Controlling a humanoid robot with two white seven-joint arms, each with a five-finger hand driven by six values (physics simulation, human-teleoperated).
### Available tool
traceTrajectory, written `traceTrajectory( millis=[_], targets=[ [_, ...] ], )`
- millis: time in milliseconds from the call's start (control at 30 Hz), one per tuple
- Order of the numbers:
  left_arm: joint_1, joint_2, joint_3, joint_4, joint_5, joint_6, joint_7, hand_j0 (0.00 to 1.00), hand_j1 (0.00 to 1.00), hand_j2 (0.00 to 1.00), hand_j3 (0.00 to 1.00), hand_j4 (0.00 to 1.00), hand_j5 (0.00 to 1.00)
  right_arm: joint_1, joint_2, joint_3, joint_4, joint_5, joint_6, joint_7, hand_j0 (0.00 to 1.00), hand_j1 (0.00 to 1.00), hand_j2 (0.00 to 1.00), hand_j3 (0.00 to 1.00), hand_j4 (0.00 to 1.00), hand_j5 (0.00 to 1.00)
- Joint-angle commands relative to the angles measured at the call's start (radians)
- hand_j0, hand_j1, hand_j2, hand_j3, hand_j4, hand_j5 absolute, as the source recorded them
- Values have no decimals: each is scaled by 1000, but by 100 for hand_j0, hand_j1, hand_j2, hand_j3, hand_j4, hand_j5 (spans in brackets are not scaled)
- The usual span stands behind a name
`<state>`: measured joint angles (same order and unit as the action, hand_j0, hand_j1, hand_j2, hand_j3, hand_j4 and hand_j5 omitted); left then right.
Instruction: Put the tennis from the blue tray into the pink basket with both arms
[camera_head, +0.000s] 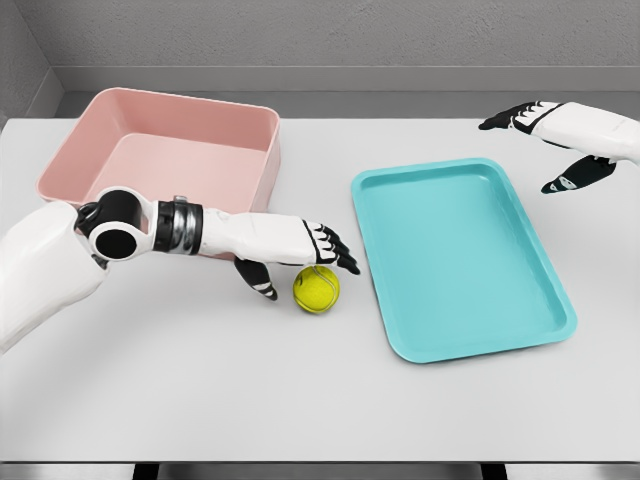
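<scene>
A yellow-green tennis ball (316, 289) lies on the white table between the pink basket (70, 150) and the blue tray (540, 290). My left hand (305, 262) hovers right over it, fingers spread above its top and thumb down at its left side, not closed around it. The blue tray holds nothing. My right hand (545, 145) hangs open above the table beyond the tray's far right corner, fingers spread and holding nothing.
The pink basket sits at the back left, its inside bare. The tray lies at the right, tilted slightly. The table's front edge (320, 462) runs along the bottom.
</scene>
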<state>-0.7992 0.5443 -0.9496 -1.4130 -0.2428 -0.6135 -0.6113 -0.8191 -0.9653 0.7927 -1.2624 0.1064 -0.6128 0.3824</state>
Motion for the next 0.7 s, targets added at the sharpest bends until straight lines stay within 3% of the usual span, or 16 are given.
traceTrajectory(
  millis=[0,667],
  targets=[
    [0,-1,0,2,3,3,0,100,100,100,100,100,100,0,-1,-1,0,-7,2,0,100,100,100,100,100,100],
    [14,-33,0,23,-32,3,0,100,100,100,100,100,100,5,-13,0,0,-7,2,0,100,100,100,100,100,100]
  ],
)
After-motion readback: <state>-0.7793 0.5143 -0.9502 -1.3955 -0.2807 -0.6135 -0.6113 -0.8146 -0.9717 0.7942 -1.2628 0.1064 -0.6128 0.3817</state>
